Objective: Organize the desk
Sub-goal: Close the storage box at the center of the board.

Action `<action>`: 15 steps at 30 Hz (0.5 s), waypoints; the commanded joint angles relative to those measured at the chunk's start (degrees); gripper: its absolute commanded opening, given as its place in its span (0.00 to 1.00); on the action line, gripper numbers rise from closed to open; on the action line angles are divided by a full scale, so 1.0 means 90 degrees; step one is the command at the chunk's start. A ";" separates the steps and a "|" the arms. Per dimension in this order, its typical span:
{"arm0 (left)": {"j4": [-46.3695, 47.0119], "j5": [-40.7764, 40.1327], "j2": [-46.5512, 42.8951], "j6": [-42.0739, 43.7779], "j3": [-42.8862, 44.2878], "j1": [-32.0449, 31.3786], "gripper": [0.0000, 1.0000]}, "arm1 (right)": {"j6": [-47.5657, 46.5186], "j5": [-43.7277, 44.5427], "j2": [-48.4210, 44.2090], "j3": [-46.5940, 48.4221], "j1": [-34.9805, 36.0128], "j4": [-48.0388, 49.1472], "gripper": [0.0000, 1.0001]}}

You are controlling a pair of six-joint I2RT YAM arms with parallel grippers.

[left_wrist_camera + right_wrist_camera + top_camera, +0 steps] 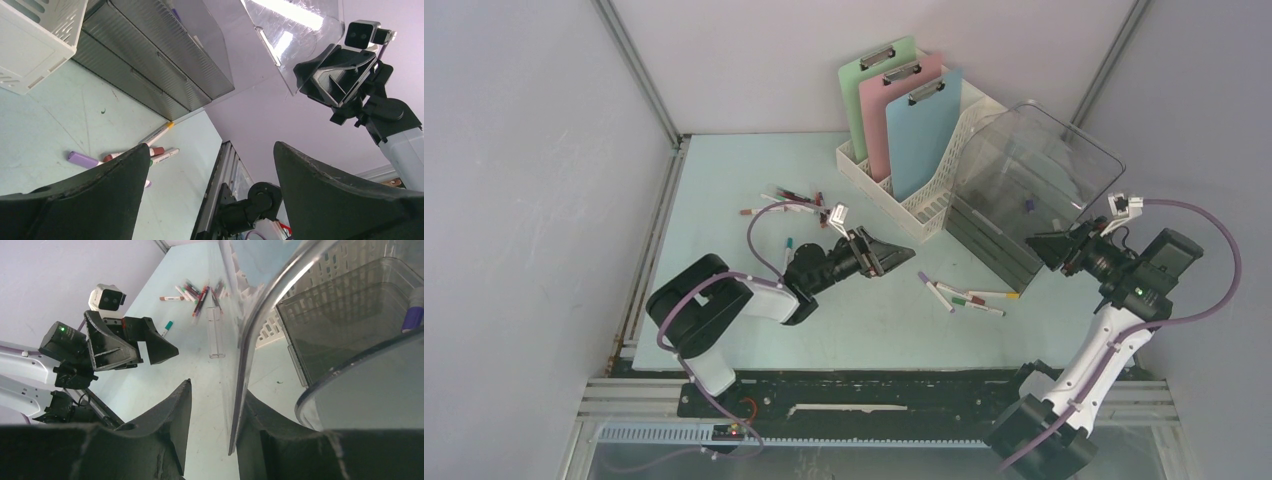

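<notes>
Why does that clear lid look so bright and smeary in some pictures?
Left wrist view: a white glare streak runs across the lid. Right wrist view: the lid sits very near the lens, and the far markers look soft. Top view: even light, faint shadows.

Lighting bright, even, diffuse; tabletop [714,190] shadows faint. Glare streaks the lid [295,30] in my left wrist view. My right wrist view blurs the far markers [197,292].

Markers [965,295] on desk [724,200], right end effector [1041,246] at edge of clear lid [1036,162]
</notes>
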 commanded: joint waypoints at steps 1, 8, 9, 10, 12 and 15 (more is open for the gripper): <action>0.0311 -0.0244 0.0168 -0.0091 0.0282 -0.0131 1.00 | -0.0190 0.0037 -0.0179 0.0330 0.0049 -0.0178 0.44; 0.0233 -0.0365 0.0104 0.0011 0.0213 -0.0175 1.00 | -0.0349 0.0360 -0.0337 0.0334 0.0037 -0.0237 0.45; 0.0229 -0.0392 0.0082 0.0021 0.0184 -0.0183 1.00 | -0.0350 0.0358 -0.0356 0.0329 0.0040 -0.0237 0.45; 0.0228 -0.0425 0.0056 0.0034 0.0146 -0.0184 1.00 | -0.0368 0.0390 -0.0376 0.0333 0.0030 -0.0236 0.45; 0.0228 -0.0480 0.0002 0.0051 0.0078 -0.0208 1.00 | -0.0391 0.0455 -0.0422 0.0325 0.0017 -0.0251 0.46; 0.0228 -0.0542 -0.0076 0.0081 -0.0013 -0.0234 1.00 | -0.0535 0.0477 -0.0475 0.0363 -0.0019 -0.0378 0.46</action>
